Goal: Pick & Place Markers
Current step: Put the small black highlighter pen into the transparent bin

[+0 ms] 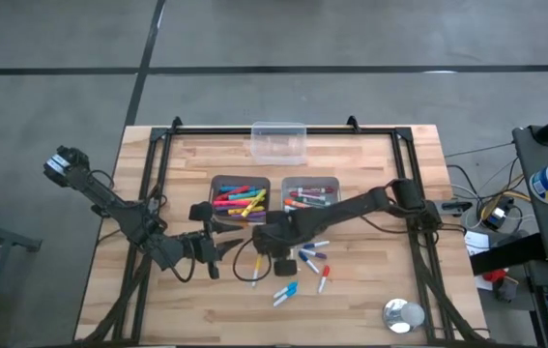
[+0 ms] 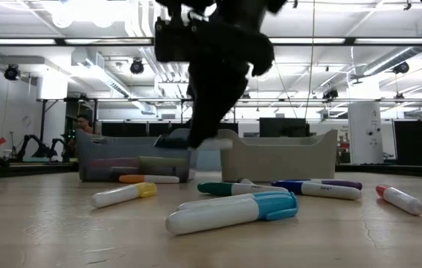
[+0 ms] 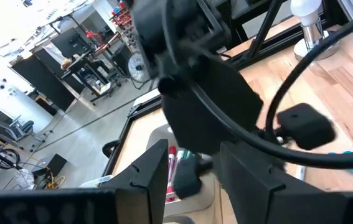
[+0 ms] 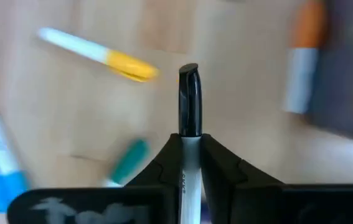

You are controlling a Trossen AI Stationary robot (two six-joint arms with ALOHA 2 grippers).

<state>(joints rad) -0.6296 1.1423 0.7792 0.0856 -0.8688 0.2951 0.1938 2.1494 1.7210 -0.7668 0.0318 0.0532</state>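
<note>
My right gripper (image 4: 190, 140) hangs over the middle of the table (image 1: 281, 251), shut on a white-barrelled marker with a black cap (image 4: 189, 93). Loose markers lie flat on the wood beneath and around it: a yellow-capped one (image 2: 125, 193), a blue-capped one (image 2: 233, 211), a green one (image 2: 233, 188) and a red one (image 2: 400, 199). More markers fill the left bin (image 1: 240, 198) and the right bin (image 1: 310, 193). My left gripper (image 1: 212, 249) waits just left of the right one, open and holding nothing (image 3: 192, 155). My right gripper pinches the marker's white barrel (image 4: 190, 152) between its two fingers, just behind the black cap. The marker lies along the fingers, and its capped end (image 4: 189, 78) sticks out past the fingertips toward the table. It is lifted clear of the wood.
A clear plastic container (image 1: 278, 141) sits at the table's far edge behind the two bins. A white bulb on a round silver base stands near the table's near right corner. Black frame rails (image 1: 418, 222) run along both sides. Bare wood shows at the near left (image 1: 148, 309).
</note>
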